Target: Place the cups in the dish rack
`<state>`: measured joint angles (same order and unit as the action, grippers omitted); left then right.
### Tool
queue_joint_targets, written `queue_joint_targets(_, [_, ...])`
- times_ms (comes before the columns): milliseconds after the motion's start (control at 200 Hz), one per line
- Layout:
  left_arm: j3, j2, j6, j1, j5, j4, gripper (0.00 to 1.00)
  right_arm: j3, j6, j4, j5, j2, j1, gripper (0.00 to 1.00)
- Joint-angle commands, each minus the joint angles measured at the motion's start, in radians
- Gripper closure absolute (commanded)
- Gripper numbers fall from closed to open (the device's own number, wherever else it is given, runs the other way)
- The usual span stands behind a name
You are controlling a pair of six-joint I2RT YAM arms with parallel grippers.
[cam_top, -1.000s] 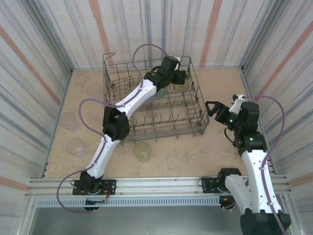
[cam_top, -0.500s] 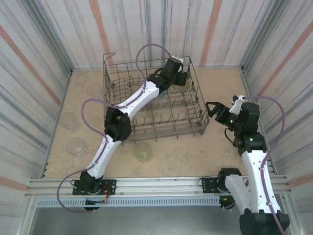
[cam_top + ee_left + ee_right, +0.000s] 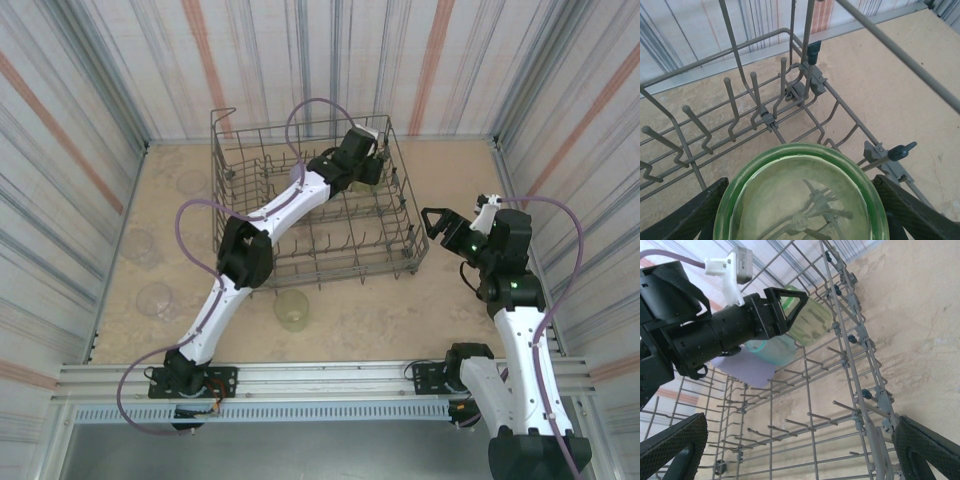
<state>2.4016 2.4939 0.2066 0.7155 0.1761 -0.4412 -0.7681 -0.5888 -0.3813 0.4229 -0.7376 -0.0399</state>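
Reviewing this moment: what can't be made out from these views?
Left wrist view: base of the yellow-green cup, cut off by the bottom edge; contact with the dish rack unclear.
Top view: that cup, mostly hidden under the left hand.
Right wrist view: lavender cup, partly behind the left hand.
Top view: clear cups, too faint to count.

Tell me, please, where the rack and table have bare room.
Free: the dish rack along its near tines, and the table corner between rack and right wall. Crowded: the rack's far right corner, where the left hand holds a green cup beside the teal cup and lavender cup; clear cups dot the left strip.
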Motion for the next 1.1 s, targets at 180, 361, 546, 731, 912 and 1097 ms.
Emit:
queue_joint_targets(180, [-0.045,0.014,0.001,0.004,0.027,0.040,1.00,0.013,0.023,0.018,0.020,0.018,-0.008,0.01])
queue_joint_targets(361, [-0.066,0.022,0.032,0.002,0.067,0.053,0.89,0.018,0.018,0.019,0.020,0.018,-0.011,0.01])
queue_joint_targets(546, [-0.089,0.009,0.023,0.002,0.077,0.065,0.66,0.016,0.017,0.017,0.022,0.026,-0.013,0.01])
queue_joint_targets(731, [-0.161,-0.042,0.024,0.002,0.060,0.123,0.53,0.015,0.014,0.015,0.028,0.027,-0.018,0.01])
queue_joint_targets(912, [-0.186,-0.074,0.040,0.002,0.032,0.139,0.34,0.008,0.012,0.013,0.034,0.026,-0.020,0.01])
queue_joint_targets(1097, [-0.191,-0.089,0.047,0.002,0.013,0.130,0.16,0.001,0.009,0.010,0.036,0.026,-0.023,0.01])
